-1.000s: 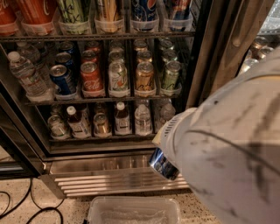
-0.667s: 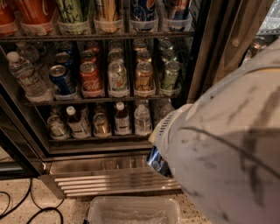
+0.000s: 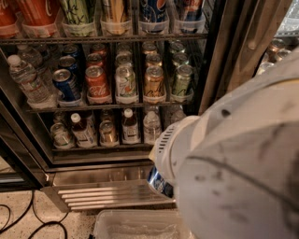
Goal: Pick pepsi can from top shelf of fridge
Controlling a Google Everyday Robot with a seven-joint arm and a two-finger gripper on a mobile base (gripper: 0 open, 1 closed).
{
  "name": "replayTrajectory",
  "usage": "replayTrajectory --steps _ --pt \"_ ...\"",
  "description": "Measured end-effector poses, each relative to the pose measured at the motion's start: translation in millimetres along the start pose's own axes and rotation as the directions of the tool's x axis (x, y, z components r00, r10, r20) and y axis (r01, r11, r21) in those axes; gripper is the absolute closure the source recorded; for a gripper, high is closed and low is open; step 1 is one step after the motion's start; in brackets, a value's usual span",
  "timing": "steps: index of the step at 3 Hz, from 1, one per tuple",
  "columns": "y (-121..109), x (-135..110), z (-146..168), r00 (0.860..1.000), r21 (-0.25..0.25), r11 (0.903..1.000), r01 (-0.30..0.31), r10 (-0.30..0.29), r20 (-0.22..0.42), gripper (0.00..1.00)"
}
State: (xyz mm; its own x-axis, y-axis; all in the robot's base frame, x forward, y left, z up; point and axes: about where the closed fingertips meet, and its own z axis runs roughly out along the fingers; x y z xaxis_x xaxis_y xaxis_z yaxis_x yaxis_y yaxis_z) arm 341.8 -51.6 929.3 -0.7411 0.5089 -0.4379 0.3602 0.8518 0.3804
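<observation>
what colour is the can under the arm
The pepsi can is dark blue, seen in the camera view; the gripper is hidden behind the white arm.

Shop or canteen corner: glass-door fridge full of cans.

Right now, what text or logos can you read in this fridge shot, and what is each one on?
"Coca-Cola" script, partly legible: middle-shelf red can.
"Coca-Cola" script, cut off by the frame: top-shelf red can, on the top shelf.
Pepsi globe, wording unreadable: Pepsi can, top shelf.
Too blurred: the other cans, the bottle labels, and the blue can at the end effector, low centre under the arm.
</observation>
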Motion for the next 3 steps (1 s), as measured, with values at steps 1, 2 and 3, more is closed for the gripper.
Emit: replayTrajectory --steps 1,2,3 --pt "0.0 0.2 -0.1 1.000 -0.001 1.0000 0.000 0.000 0.000 1.00" --pt "0.0 0.2 -0.1 1.000 -0.001 1.0000 0.000 0.000 0.000 1.00" --pt "0.0 0.2 -0.1 1.000 -0.001 1.0000 0.000 0.000 0.000 1.00"
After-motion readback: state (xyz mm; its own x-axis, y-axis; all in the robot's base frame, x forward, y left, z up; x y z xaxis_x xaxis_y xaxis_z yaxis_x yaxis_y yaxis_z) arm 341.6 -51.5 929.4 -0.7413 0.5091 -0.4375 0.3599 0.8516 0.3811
